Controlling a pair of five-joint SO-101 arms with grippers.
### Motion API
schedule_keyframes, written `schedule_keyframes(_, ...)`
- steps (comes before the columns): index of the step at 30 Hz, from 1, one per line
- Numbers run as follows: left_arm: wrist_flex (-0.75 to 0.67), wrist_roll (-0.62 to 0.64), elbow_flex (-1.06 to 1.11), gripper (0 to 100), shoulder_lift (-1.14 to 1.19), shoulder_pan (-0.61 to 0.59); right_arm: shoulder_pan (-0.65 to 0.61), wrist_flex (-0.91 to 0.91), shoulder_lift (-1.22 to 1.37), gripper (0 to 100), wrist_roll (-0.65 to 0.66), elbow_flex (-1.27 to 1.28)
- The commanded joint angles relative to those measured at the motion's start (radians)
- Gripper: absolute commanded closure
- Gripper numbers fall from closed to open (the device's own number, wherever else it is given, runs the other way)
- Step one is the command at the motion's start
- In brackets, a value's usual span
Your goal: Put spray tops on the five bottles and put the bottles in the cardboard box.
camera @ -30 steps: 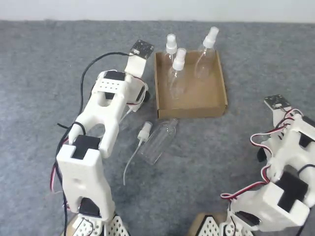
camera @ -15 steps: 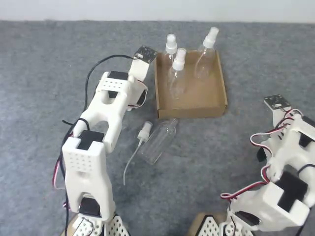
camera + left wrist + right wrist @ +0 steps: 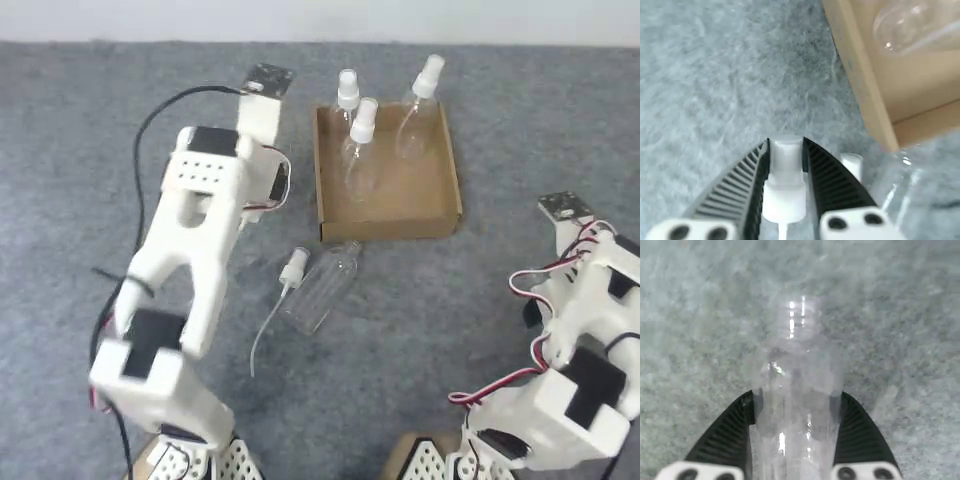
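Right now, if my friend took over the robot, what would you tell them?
Left pincer: shut on a spray top.
Right pincer: shut on a bare bottle.
Done: three topped bottles at the cardboard box.
On the carpet by the box: another bottle lying beside a loose top.
Left: top both bare bottles, then box them.

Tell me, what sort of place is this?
Probably a robot practice bench: a left arm and a right arm on a grey felt table, beside a box holding spray bottles.
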Motion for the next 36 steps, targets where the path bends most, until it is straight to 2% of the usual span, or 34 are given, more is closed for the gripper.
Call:
schedule_keyframes(1,-0.040,0.061,0.182,99,-0.239,-0.002,0.012,-0.018,0.002,95.9,-0.117,-0.101)
schedule_keyframes(4,-0.104,0.081,0.371,99,-0.391,-0.023,0.007,-0.018,0.004,94.3,-0.166,-0.137)
schedule_keyframes(10,-0.173,0.077,0.615,99,-0.612,-0.100,0.007,-0.016,0.012,76.4,-0.198,-0.158)
schedule_keyframes(12,-0.218,0.077,0.680,99,-0.655,-0.106,-0.007,-0.016,0.007,73.3,-0.198,-0.158)
schedule_keyframes(15,-0.284,0.077,0.760,99,-0.692,-0.106,-0.048,-0.004,-0.002,73.5,-0.196,-0.183)
schedule_keyframes(21,-0.307,0.077,0.785,99,-0.701,-0.109,-0.110,0.222,0.038,73.1,-0.161,-0.417)
schedule_keyframes(27,-0.308,0.077,0.786,99,-0.701,-0.109,-0.105,0.384,0.217,73.4,-0.081,-0.641)
schedule_keyframes(36,-0.308,0.077,0.786,99,-0.701,-0.106,-0.010,0.412,0.453,73.4,-0.014,-0.795)
